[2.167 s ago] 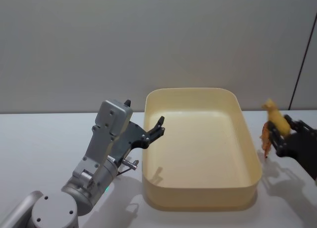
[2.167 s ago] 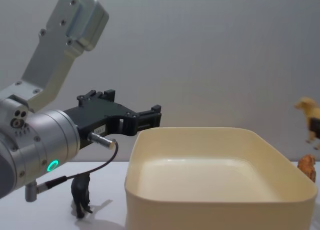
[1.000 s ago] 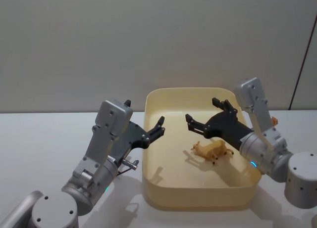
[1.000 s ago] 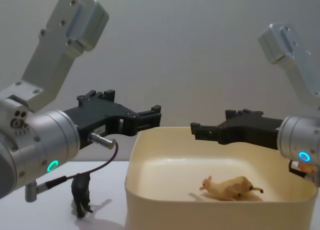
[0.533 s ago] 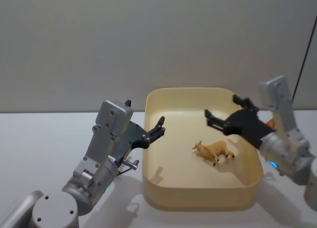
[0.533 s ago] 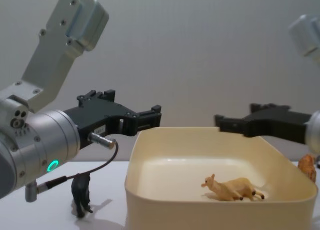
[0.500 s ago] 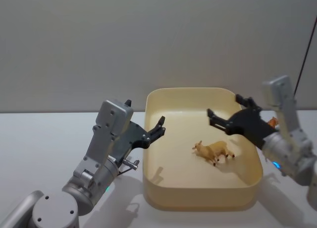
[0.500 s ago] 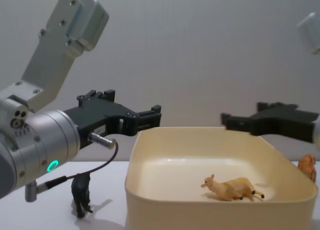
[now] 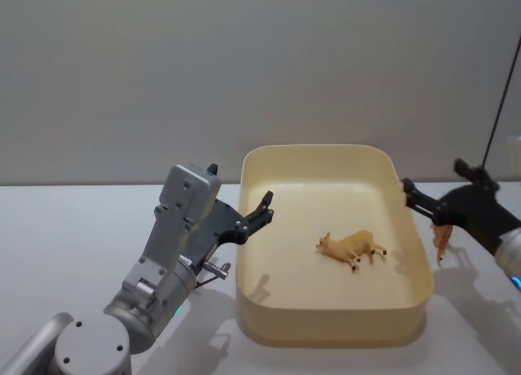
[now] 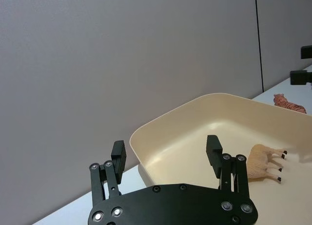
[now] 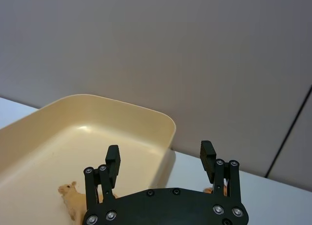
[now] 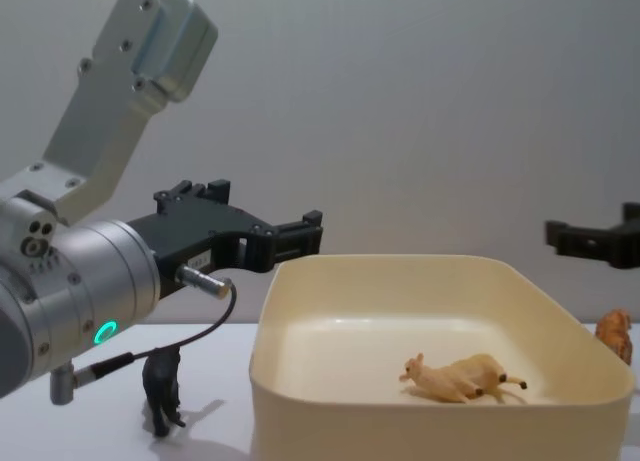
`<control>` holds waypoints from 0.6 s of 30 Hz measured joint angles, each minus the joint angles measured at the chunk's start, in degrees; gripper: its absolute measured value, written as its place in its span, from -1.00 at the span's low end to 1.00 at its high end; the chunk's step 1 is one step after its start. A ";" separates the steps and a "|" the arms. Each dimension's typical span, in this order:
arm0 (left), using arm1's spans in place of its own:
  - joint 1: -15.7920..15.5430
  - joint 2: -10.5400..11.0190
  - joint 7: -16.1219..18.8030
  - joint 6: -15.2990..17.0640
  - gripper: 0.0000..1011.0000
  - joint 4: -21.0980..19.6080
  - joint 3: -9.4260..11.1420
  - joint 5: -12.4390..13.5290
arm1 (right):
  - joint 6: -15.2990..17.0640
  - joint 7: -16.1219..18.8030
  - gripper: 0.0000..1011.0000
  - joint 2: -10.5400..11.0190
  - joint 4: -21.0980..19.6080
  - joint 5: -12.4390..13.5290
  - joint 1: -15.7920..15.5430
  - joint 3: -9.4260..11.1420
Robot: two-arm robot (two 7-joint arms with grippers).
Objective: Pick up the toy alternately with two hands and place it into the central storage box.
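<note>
- Table [image 9: 65, 228] is bearing the central storage box [image 9: 334, 326].
- Left gripper [image 10: 165, 144], spread, is hovering alongside, apparently ready.
- Right gripper [image 11: 160, 150], likewise spread, is hanging beside striped toy [image 10: 288, 102].

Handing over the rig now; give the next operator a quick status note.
Left gripper: open, empty, poised at the cream tub's left rim.
Right gripper: open, empty, raised by the tub's right rim.
Done: tan animal figure lies on its side inside the tub.
Left: orange tiger figure on the table right of the tub; black animal figure left of it.
</note>
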 joint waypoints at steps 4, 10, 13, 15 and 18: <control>0.00 0.00 0.00 0.00 0.98 0.00 0.00 0.00 | 0.93 -0.83 0.98 1.14 -1.07 0.88 -1.49 0.89; 0.00 0.00 0.00 0.00 0.98 0.00 0.00 0.00 | 2.49 -1.44 0.98 2.45 -1.62 1.71 -3.19 1.83; 0.00 0.00 0.00 0.00 0.98 0.00 0.00 0.00 | 3.08 -1.54 0.98 2.80 -1.24 1.83 -3.54 2.06; 0.00 0.00 0.00 0.00 0.98 0.00 0.00 0.00 | 3.37 -1.63 0.98 2.87 -0.74 1.83 -3.59 2.12; 0.00 0.00 0.00 0.00 0.98 0.00 0.00 0.00 | 3.57 -1.90 0.98 2.87 0.30 1.83 -3.50 2.16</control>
